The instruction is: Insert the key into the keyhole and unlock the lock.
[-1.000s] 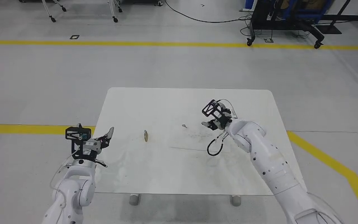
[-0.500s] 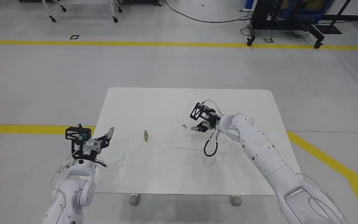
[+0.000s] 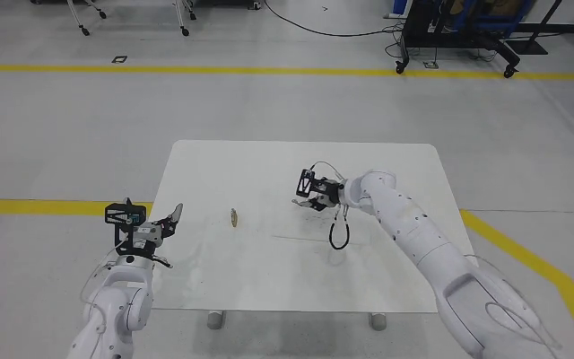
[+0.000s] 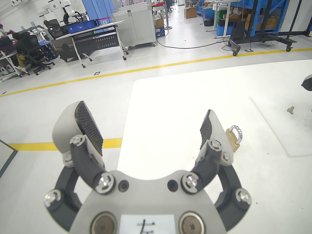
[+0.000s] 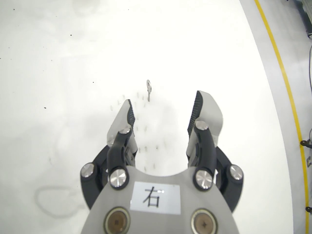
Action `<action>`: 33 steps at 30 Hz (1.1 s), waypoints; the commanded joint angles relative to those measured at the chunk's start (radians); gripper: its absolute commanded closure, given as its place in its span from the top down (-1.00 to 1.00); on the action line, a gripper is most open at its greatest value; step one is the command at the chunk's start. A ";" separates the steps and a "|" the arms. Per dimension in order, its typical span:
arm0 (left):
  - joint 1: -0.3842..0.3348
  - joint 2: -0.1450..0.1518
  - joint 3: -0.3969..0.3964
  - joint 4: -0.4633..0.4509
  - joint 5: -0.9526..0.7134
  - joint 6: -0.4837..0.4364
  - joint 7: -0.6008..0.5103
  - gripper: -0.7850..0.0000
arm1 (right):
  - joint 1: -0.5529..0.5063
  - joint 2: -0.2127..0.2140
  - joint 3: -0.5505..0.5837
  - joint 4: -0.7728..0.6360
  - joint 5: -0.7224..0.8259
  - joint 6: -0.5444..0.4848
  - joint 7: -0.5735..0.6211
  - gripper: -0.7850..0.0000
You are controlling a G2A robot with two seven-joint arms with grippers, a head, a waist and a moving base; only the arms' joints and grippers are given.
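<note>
1. Locate the left gripper (image 3: 169, 221) at the left edge of the table (image 3: 269, 278), about halfway between the near and far edges. In the left wrist view, the left gripper (image 4: 146, 113) straddles that edge: one finger hangs over the floor, the other over the surface. Its fingers are spread wide and hold nothing.

2. Locate the lock (image 3: 233, 216) farther in from the left edge, about halfway between the near and far edges. It stands upright on the surface. The left wrist view shows the lock (image 4: 232, 138) with a brass body and a silver shackle, partly hidden behind one finger. You cannot tell from these views whether the shackle is latched.

3. Locate the key (image 5: 148, 90) near the middle of the table, well apart from the lock. It stands upright on a thin white mat (image 4: 280, 132) that rests on the surface. Nothing touches the key.

4. Locate the right gripper (image 3: 305, 198) just beside the key, on the side away from the lock. In the right wrist view, the right gripper (image 5: 163, 98) is spread apart and empty. The key lies just ahead of its fingertips, not between them.

5. Beyond the far edge, note the yellow floor line (image 3: 269, 69).
</note>
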 commanded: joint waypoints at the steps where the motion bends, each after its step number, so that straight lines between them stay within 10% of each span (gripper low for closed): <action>1: 0.000 0.000 0.000 0.000 0.000 0.000 0.000 1.00 | 0.018 -0.012 -0.020 0.028 0.001 -0.014 0.000 -0.01; 6: 0.000 0.000 0.000 0.000 0.000 0.000 0.000 1.00 | 0.058 -0.047 -0.066 0.108 0.014 -0.031 0.000 0.31; 21: 0.000 0.000 0.000 0.000 0.000 0.000 0.000 1.00 | 0.143 -0.136 -0.144 0.298 0.042 -0.052 -0.053 0.07; 33: 0.000 0.000 0.000 0.000 0.000 0.000 0.000 1.00 | 0.178 -0.190 -0.175 0.420 0.062 -0.056 -0.067 -0.73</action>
